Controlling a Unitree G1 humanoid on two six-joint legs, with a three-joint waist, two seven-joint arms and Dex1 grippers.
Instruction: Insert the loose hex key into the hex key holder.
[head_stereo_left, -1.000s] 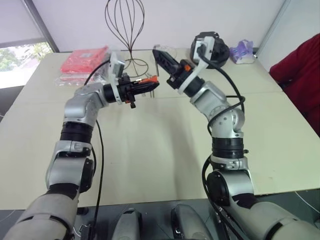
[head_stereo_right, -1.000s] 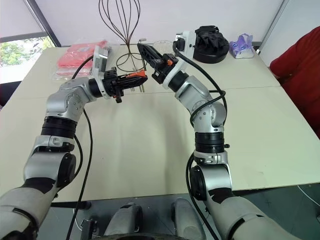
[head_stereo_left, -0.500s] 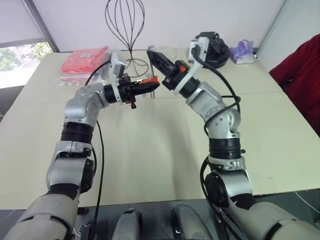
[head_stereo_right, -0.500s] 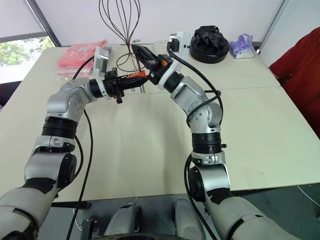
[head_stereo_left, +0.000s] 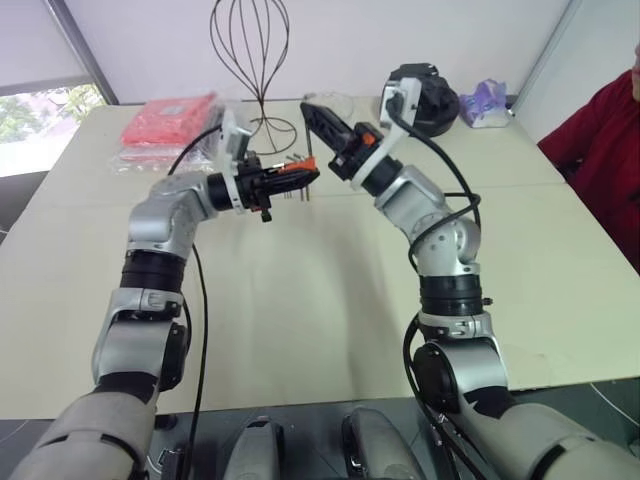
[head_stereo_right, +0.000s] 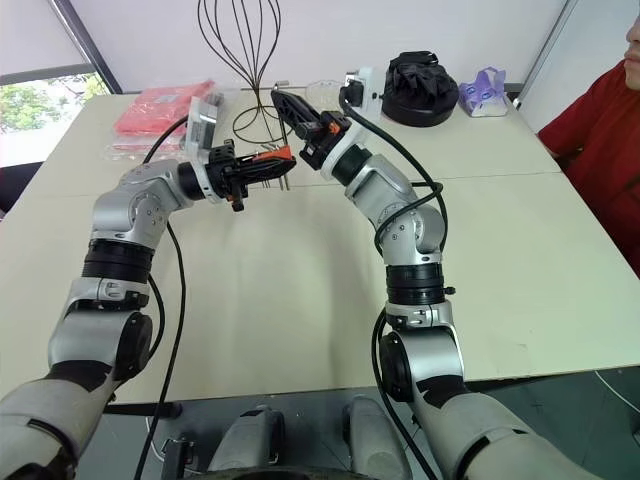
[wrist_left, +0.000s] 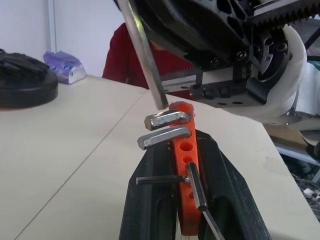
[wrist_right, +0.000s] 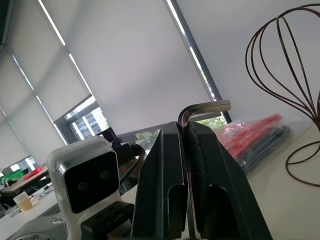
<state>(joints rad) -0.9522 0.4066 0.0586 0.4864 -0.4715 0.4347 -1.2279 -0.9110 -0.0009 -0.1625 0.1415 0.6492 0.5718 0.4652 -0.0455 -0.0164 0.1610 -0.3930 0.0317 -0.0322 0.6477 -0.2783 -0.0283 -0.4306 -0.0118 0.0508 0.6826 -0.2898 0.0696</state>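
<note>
Above the worktop (head_stereo_left: 300, 300), both arms meet in mid-air near a wire stand (head_stereo_left: 250, 50). The left pincer (wrist_left: 182, 200) is clamped on the hex key holder (wrist_left: 186, 165), an orange-red block standing up between its fingers with a column of round holes facing the wrist camera and several keys already jutting from it. The right pincer (wrist_right: 186, 165) is shut tight on the loose hex key (wrist_right: 202, 107), its short bent end poking out past the fingertips.

What the next move turns on: in the left wrist view the key's long shaft (wrist_left: 142, 55) slants down from above, its tip touching or just beside the holder's top end, and it runs crosswise to the way the seated keys stick out.

I cannot tell whether the tip sits in a hole. The picture's top edge cuts off the shaft's upper part.
</note>
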